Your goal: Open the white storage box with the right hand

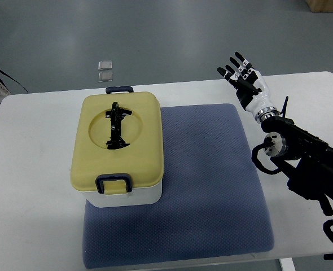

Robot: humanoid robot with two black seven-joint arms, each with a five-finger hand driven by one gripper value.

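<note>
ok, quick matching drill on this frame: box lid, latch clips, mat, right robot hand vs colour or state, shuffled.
Things:
1. lid
2. front latch
3. mat
4. right robot hand

Colour or state:
A. open, fingers spread, holding nothing
B. pale yellow, closed on the storage box
C. dark blue clip
D. blue-grey textured fabric

Pairs: 1-B, 2-C, 3-D, 4-A

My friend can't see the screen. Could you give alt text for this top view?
A white storage box with its yellow lid shut sits on a blue mat on a white table. The robot's right hand, fingers spread, hovers off to its right.
</note>
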